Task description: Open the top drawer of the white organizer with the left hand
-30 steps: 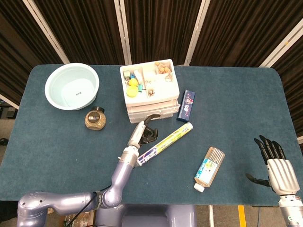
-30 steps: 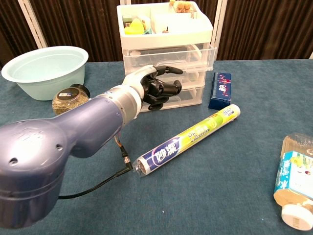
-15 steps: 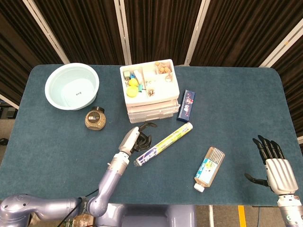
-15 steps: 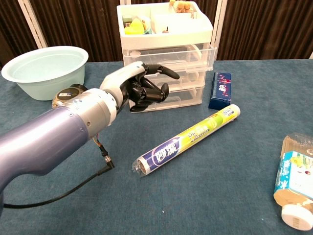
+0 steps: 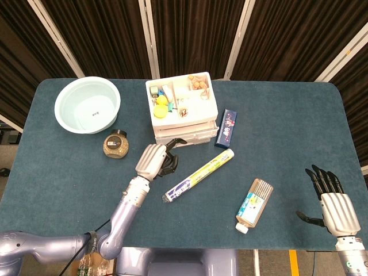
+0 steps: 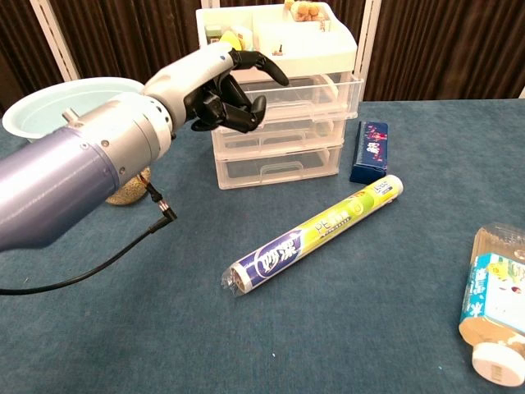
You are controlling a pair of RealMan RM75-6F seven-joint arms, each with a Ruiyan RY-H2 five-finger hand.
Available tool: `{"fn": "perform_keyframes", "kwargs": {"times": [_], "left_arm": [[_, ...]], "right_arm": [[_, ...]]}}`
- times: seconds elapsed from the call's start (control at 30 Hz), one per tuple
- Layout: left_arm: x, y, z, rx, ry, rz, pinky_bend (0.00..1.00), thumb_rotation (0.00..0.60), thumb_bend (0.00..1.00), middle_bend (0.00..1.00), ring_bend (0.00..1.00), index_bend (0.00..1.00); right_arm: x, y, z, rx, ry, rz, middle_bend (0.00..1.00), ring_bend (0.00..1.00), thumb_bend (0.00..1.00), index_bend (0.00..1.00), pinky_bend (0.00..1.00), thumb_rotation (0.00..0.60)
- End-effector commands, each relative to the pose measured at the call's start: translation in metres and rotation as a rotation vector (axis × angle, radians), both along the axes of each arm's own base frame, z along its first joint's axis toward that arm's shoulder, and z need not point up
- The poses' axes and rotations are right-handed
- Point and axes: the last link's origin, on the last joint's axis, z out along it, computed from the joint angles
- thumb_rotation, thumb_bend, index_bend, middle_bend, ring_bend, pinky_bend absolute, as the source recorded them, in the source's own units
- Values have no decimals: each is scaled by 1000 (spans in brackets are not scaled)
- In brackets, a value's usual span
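Status: top drawer already partly open, its front sticks out past the other two.

Left to right: left hand point(image 6: 220, 90), silver shell with black fingers point(image 6: 246, 111), hangs in front of the upper left of the white plastic three-drawer organizer point(image 6: 283, 123), roughly at top drawer point(image 6: 316, 89) height. Fingers curled in, holding nothing. Can't tell whether any fingertip touches the drawer front; in the head view the hand point(image 5: 154, 161) reads as just in front of the stack, well above the desk point(image 5: 69, 172).

Left to do, my read: hook the drawer handle, pull out.

The organizer sits at the back centre of the blue felt desk, with its open tray of small items on top.

Right hand point(image 5: 333, 201) at far right desk edge, fingers spread, empty.

Hidden: hand blocks left part of drawer fronts in chest view; the handle is hard to make out through the clear plastic; right hand missing from chest view.
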Motion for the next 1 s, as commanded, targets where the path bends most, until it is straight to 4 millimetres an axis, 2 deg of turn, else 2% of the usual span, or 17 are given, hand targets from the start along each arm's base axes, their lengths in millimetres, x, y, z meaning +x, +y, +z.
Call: {"fn": "perform_keyframes", "kwargs": {"times": [0.03,0.17,0.33,0.77,1.0], "left_arm": [[5,11,15,44,134,40,975,600,646,1000,963,213],[12,13,23,57,246,50,978,600,651,1000,964,191],[17,14,27,41,279,66,979,600,651,1000,964,191],[13,20,26,0,379,162,980,600,658,1000,969,212],[21,21,22,-75,394,231,981,600,662,1000,969,240]], "right_arm": [[0,0,0,3,0,-1,0,0,68,0,0,600],[0,0,-1,6,0,-1,0,0,67,0,0,600],[1,0,-1,6,0,-1,0,0,68,0,0,600],[1,-1,-1,6,-6,-3,0,0,68,0,0,600],[1,0,-1,4,-8,-4,0,0,68,0,0,600]]}}
